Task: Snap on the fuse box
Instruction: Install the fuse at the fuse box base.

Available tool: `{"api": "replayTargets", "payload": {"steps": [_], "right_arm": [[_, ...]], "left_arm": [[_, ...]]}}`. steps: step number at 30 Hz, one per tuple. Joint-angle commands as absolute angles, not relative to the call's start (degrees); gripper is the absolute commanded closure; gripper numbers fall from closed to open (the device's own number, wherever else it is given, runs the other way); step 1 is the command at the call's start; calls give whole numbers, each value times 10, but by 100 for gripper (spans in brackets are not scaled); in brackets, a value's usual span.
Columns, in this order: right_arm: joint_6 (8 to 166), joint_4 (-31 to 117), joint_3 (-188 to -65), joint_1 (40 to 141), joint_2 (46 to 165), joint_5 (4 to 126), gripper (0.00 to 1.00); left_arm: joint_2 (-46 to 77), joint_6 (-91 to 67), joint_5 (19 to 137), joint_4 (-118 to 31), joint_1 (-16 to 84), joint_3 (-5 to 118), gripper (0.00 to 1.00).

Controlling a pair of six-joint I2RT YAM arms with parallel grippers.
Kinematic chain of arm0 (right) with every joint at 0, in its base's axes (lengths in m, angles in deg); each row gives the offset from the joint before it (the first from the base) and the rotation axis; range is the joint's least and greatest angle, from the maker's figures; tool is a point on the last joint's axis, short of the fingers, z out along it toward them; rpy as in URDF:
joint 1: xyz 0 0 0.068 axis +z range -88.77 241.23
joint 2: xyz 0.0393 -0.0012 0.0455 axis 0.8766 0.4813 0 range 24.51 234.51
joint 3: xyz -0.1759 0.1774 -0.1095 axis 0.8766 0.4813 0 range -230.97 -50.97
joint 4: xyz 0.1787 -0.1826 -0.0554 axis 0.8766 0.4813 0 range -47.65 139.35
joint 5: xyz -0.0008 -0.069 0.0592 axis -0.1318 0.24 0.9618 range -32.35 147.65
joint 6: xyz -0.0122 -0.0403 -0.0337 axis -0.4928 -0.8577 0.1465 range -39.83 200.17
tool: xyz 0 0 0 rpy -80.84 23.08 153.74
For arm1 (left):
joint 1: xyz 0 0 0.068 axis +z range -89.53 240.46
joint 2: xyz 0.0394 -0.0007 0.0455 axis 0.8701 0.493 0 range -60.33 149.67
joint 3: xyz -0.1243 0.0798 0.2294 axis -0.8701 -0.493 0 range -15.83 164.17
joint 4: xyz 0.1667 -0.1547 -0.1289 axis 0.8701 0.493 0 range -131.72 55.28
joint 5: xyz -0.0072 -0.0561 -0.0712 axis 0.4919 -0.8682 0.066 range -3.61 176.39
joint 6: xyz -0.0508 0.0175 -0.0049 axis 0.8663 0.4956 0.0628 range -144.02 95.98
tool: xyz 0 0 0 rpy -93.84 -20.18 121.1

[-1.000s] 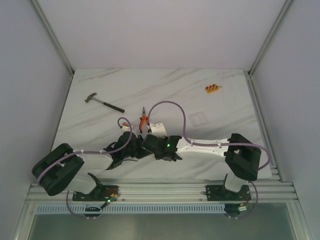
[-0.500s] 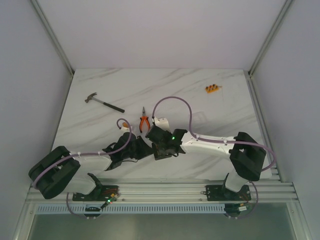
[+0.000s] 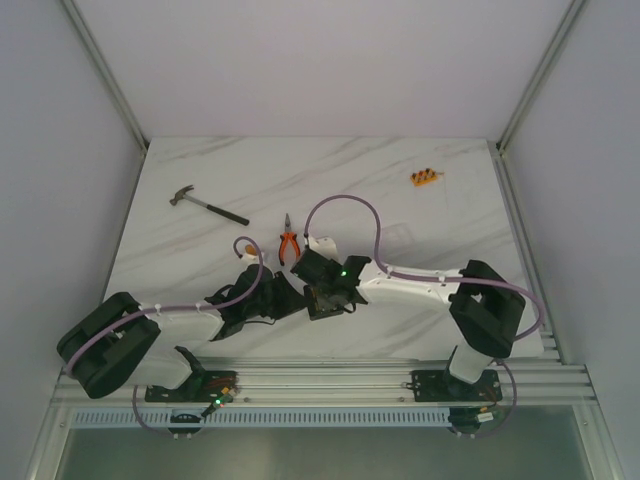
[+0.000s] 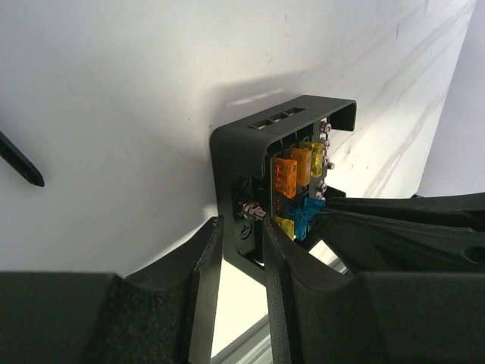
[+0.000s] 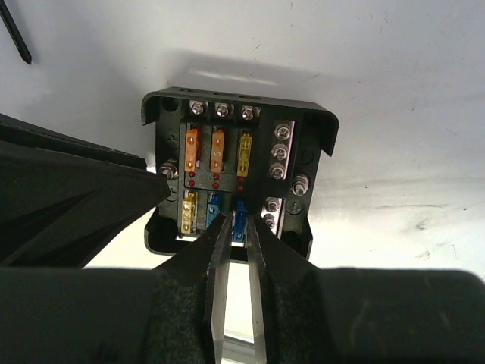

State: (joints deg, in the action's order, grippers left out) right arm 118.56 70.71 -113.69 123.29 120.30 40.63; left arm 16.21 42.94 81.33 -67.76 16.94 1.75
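Note:
The fuse box [image 5: 163, 114] is a black square box, open, with orange, yellow and blue fuses in rows. It lies near the table's front middle, mostly hidden under both grippers in the top view [image 3: 324, 302]. My left gripper [image 4: 241, 243] is part open at the box's near side wall [image 4: 250, 152]. My right gripper [image 5: 237, 227] comes in from the right, shut on a blue fuse [image 5: 239, 220] seated in the box's near row. The clear square lid [image 3: 397, 236] lies flat on the table, to the right of and beyond the grippers.
Orange-handled pliers [image 3: 288, 243] lie just beyond the grippers. A hammer [image 3: 207, 205] lies at the far left. A small orange strip of fuses [image 3: 425, 178] lies at the far right. The table's front rail runs just below the arms.
The right arm's wrist has hardly shifted over the box, and its elbow has swung. The left gripper has stayed on the box.

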Motion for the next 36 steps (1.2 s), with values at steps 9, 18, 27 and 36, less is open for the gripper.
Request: {"api": "replayTargets", "payload": {"steps": [9, 18, 27, 36], "right_arm": [[1180, 729, -1165, 1230, 1238, 434, 97], [1164, 766, -1173, 1230, 1291, 446, 100], [1180, 773, -1104, 1226, 1309, 450, 100], [1171, 765, -1074, 1233, 1363, 473, 100]], "left_arm": [[181, 422, 811, -652, 166, 35, 63], [188, 422, 808, -654, 166, 37, 64], [191, 424, 808, -654, 166, 34, 67], [194, 427, 808, -655, 166, 32, 69]]}}
